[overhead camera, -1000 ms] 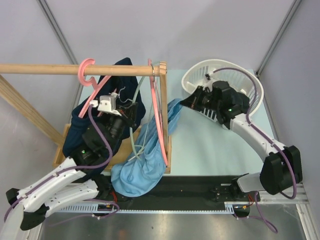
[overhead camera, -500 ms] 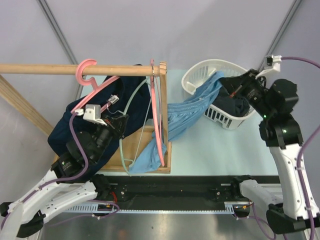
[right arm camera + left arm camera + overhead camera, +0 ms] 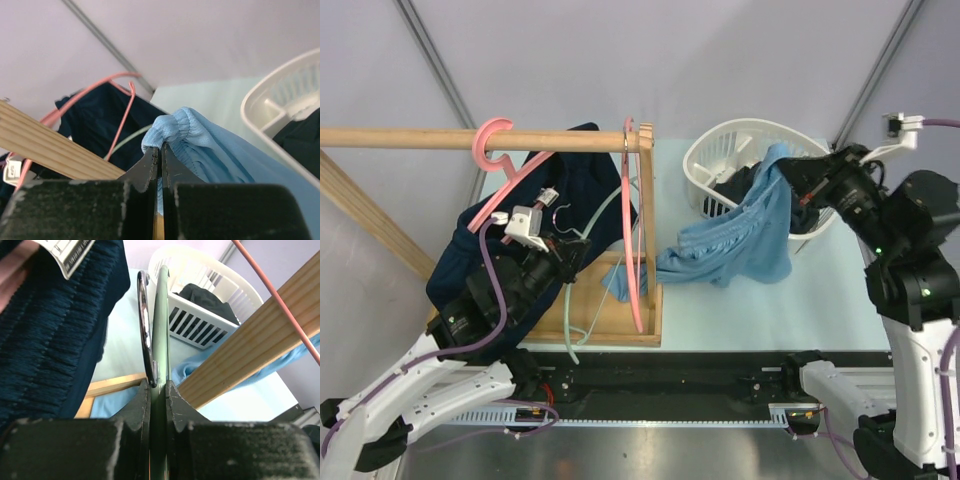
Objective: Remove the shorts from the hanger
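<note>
The light blue shorts (image 3: 735,245) hang from my right gripper (image 3: 786,180), in front of the white basket (image 3: 720,145) and trailing across the table to the rack base. In the right wrist view that gripper (image 3: 161,148) is shut on their bunched waistband (image 3: 187,131). My left gripper (image 3: 570,260) is shut on the pale green hanger (image 3: 565,315), which is bare; in the left wrist view the jaws (image 3: 158,386) pinch its green bar (image 3: 161,330). A navy pair of shorts (image 3: 470,265) still hangs on a pink hanger (image 3: 505,165) from the rod.
The wooden rod (image 3: 410,138) and upright post (image 3: 647,220) stand over a wooden base frame (image 3: 610,335). A second pink hanger (image 3: 636,260) hangs bare at the rod's end. Dark shorts (image 3: 730,185) lie in the basket.
The right arm swung up and to the right with the light blue shorts, dragging them off the green hanger and out of the rack. The left gripper stayed shut on the hanger.
</note>
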`<state>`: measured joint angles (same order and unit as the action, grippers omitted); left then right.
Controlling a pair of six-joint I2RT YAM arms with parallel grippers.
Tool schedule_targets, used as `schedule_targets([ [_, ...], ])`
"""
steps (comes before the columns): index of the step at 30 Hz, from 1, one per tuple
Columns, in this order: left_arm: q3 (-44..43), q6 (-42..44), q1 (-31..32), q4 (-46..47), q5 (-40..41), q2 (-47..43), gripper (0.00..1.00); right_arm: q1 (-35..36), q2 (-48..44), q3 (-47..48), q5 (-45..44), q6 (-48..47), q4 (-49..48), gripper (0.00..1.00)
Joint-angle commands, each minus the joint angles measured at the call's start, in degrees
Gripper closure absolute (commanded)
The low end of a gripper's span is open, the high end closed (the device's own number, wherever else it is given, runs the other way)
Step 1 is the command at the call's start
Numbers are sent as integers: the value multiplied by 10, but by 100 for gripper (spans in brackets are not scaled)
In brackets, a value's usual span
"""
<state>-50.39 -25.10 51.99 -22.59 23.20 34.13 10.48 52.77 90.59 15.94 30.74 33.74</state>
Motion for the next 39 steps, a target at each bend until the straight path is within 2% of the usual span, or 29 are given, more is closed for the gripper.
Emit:
schedule_targets([
  [1, -31, -17, 0, 16, -20, -1, 100, 46, 42, -55, 54, 27, -53, 100],
  [2, -32, -18, 0, 14, -20, -1, 100, 98, 48, -56, -3, 14, -39, 100],
  [4, -33, -21, 0, 6, -19, -4, 100, 157, 72, -65, -96, -18, -25, 100],
  [5, -34, -22, 0, 4, -19, -6, 100, 198, 85, -68, -116, -26, -11, 100],
  [7, -31, -25, 0, 2, -18, -12, 100, 221, 122, -81, -150, -34, 2, 100],
  [10, -29, -29, 0, -1, -20, -16, 100, 240, 170, -103, -150, -40, 20, 100],
  [11, -30, -31, 0, -2, -21, -17, 100, 241, 179, -110, -151, -41, 30, 96],
  [12, -30, -32, 0, -2, -21, -18, 99, 244, 188, -115, -153, -42, 36, 90],
  [13, -30, -32, 0, -4, -22, -19, 100, 247, 194, -124, -159, -44, 42, 79],
  [14, -30, -32, 0, -7, -22, -20, 100, 247, 198, -129, -159, -45, 54, 54],
  [15, -31, -32, 0, -9, -22, -20, 100, 249, 196, -135, -178, -46, 59, 38],
  [17, -30, -32, 0, -11, -22, -21, 100, 252, 180, -163, -204, -46, 66, 16],
  [19, -28, -32, 0, -11, -22, -24, 100, 253, 164, -189, -215, -41, 66, 10],
  [20, -27, -32, 0, -11, -24, -24, 100, 253, 157, -217, -217, -38, 64, 4],
  [22, -24, -32, 0, -9, -25, -23, 100, 253, 139, -245, -225, -29, 64, 0],
  [27, -18, -34, 0, -2, -33, -20, 100, 253, 121, -344, -228, -11, 48, 0],
  [31, -17, -34, 0, -2, -39, -14, 100, 260, 118, -408, -218, -11, -28, 0],
  [39, -16, -32, 0, -6, -40, -17, 100, 359, 194, -457, -292, -54, -147, 0],
])
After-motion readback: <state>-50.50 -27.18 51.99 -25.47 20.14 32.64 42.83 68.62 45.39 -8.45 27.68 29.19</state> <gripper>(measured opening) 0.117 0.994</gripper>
